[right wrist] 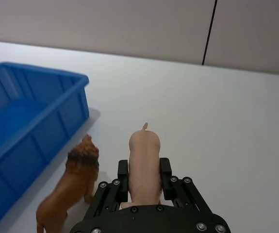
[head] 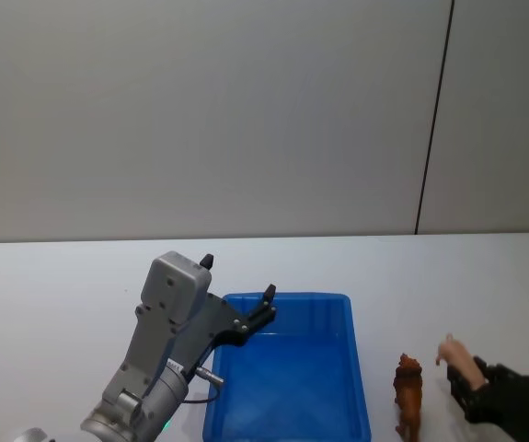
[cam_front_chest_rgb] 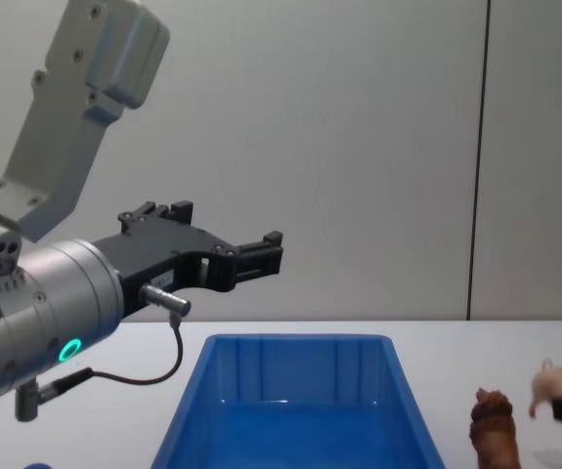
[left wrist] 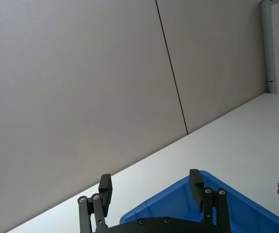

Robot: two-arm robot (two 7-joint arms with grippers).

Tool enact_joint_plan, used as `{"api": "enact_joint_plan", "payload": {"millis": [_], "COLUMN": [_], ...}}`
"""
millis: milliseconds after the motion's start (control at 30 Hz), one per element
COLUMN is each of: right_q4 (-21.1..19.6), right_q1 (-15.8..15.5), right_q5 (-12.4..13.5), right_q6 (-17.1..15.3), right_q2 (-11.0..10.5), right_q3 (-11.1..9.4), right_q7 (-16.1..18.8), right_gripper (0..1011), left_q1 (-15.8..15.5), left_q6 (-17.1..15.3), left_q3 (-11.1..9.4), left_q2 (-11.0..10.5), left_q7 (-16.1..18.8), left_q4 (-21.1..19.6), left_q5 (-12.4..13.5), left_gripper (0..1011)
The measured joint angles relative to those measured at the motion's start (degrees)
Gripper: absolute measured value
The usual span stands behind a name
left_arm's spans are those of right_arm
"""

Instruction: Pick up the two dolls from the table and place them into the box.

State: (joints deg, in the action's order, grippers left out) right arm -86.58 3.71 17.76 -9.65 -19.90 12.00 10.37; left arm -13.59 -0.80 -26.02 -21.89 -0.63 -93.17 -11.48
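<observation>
To the right of the large bright blue rectangular plastic box [head: 310,296], on its near end, the right gripper [right wrist: 144,170] has its black jaws closed against the flanks of the small pale pink toy pig [right wrist: 144,150]. The pig's body sticks out ahead of the fingers, with its curly tail end pointing away from the wrist. In the chest view the pig sits tilted and looks to be raised slightly off the tabletop.

Between that gripper and the box's right wall stands the shaggy reddish-brown four-legged toy animal [head: 408,391] with a dark mane. It is upright on its own legs, just beside the box but not touching it, and just beside the pig. No gripper touches it.

The box rests on the flat, plain white table [head: 62,295], and the part of its inside that can be seen holds nothing.

The left gripper [left wrist: 150,182] hangs in the air above the box's far-left corner, well above the rim, on a grey arm that comes up from the box's left. Its two black jaws are spread wide apart with nothing between them.

Beyond the box the table runs back to a plain grey wall [head: 200,110], which has a thin dark vertical seam [head: 434,120] above and to the right of the box.
</observation>
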Motion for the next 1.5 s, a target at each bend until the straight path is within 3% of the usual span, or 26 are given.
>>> {"api": "enact_joint_plan", "payload": {"millis": [433, 733, 1233, 1400, 1500], "right_q4": [-3.5, -3.9, 2.0, 3.7, 4.4], "right_q1": [2.8, 6.6, 12.4, 13.3, 13.7], "right_q5": [-0.4, 0.1, -2.2, -2.7, -2.8], "right_q6": [1.5, -0.9, -6.0, -6.4, -6.4], "right_q2": [0.7, 2.6, 7.7, 8.7, 9.2], "right_q3": [-0.1, 0.9, 5.0, 6.0, 6.4], "right_q7": [3.2, 8.3, 14.4, 15.1, 15.4], "right_gripper": [366, 367, 368, 481, 621], "left_q1": [0.0, 0.0, 0.0, 0.0, 0.0], "left_q6": [0.0, 0.0, 0.0, 0.0, 0.0], "left_q3": [0.0, 0.0, 0.0, 0.0, 0.0], "left_q2": [0.0, 0.0, 0.0, 0.0, 0.0], "left_q7": [0.0, 0.0, 0.0, 0.0, 0.0], "left_q4": [0.0, 0.0, 0.0, 0.0, 0.0], "left_q5": [0.0, 0.0, 0.0, 0.0, 0.0], "left_gripper": [1001, 1001, 1001, 1002, 1001]}}
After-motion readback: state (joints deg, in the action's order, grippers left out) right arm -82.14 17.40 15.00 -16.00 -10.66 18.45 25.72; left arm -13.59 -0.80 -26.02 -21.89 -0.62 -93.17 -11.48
